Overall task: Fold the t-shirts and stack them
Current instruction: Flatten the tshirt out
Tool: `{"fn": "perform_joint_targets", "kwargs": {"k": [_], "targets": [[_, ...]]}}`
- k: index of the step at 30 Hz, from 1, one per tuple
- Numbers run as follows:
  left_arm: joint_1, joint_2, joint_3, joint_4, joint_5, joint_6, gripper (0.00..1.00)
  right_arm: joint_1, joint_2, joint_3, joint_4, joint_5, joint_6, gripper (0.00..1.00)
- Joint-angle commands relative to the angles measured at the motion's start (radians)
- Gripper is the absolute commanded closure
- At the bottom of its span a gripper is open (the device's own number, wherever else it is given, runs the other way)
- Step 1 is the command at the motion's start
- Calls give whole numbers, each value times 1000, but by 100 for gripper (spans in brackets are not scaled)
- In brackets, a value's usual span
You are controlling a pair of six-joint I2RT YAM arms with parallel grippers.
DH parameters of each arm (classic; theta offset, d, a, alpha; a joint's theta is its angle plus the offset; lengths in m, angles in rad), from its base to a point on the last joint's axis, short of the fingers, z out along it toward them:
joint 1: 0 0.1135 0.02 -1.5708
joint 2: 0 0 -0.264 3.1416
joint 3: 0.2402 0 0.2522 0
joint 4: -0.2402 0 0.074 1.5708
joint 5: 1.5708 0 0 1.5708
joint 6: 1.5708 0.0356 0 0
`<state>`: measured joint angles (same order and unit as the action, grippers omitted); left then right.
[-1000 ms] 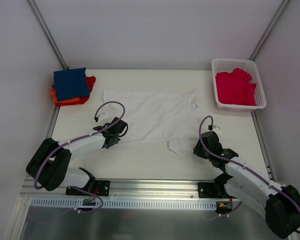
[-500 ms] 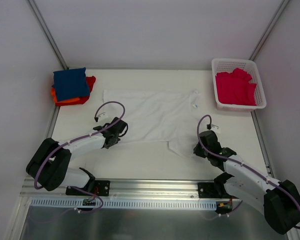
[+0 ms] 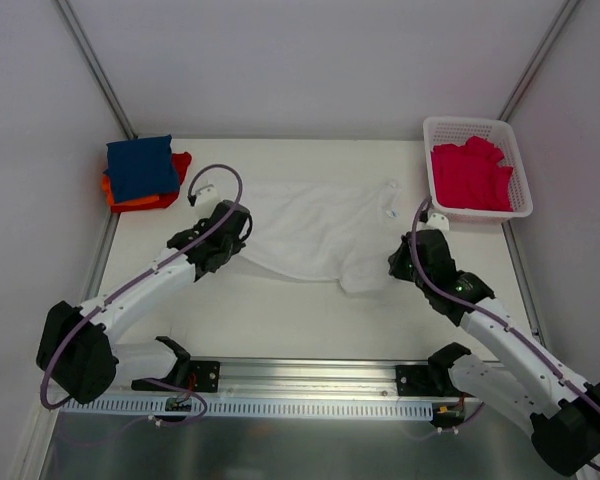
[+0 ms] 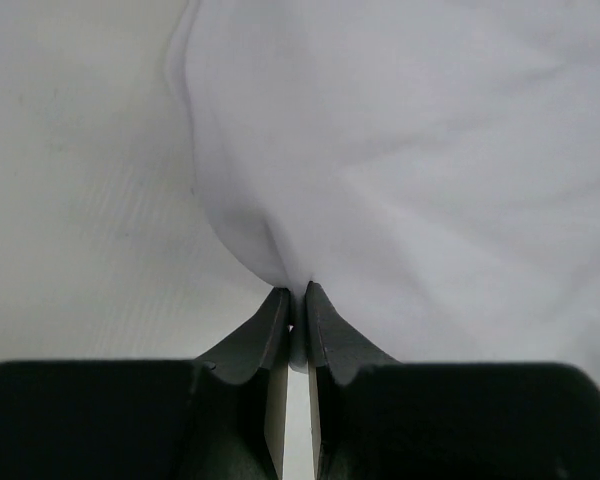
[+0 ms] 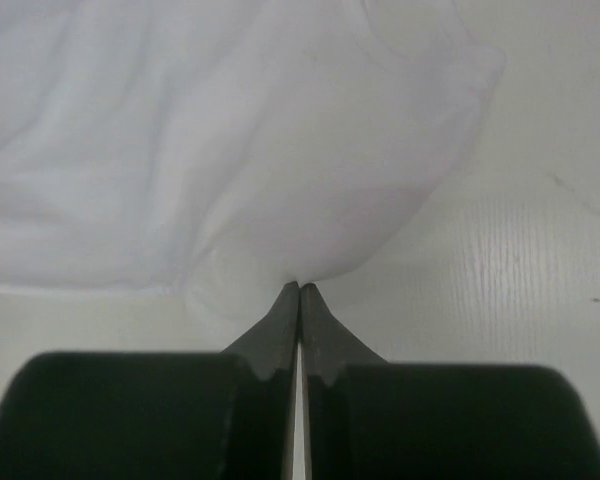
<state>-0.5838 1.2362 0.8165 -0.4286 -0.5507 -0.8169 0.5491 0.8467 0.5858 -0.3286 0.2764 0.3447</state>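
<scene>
The large white t-shirt [image 3: 315, 230] lies across the middle of the table, its near edge lifted at both ends. My left gripper [image 3: 232, 232] is shut on the shirt's near left edge [image 4: 280, 270]. My right gripper [image 3: 400, 262] is shut on its near right edge [image 5: 300, 250]. A small neck label [image 3: 389, 212] shows near the shirt's right end. A folded navy blue t-shirt [image 3: 141, 166] lies on an orange-red one [image 3: 140, 200] at the back left. Crimson-pink t-shirts [image 3: 470, 176] fill the basket.
The white plastic lattice basket [image 3: 432, 130] stands at the back right corner. Metal frame rails run along the table's sides and near edge [image 3: 310, 378]. White walls close in the back and sides.
Both grippers have moved away from me toward the back of the table, lifting the white shirt's near edge and carrying it over the rest of the shirt. The shirt looks narrower from front to back.
</scene>
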Motion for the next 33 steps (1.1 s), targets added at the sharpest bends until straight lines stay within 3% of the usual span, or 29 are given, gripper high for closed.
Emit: {"fn": "perform_joint_targets", "kwargs": {"k": [1,16,23,33], "targets": [[-13,-75,158,-25,-26,132,100,6,-21,145,-44,49,-102,100],[-13,-237,662,-58,-107,504,100,6,-3,709,-104,172,-383,100],[-13,-316,883,-24,-23,630,100,6,-32,919,-47,116,-527,100],[-13,-510,955,132,213,714,100,6,-195,965,169,-72,-605,100]]}}
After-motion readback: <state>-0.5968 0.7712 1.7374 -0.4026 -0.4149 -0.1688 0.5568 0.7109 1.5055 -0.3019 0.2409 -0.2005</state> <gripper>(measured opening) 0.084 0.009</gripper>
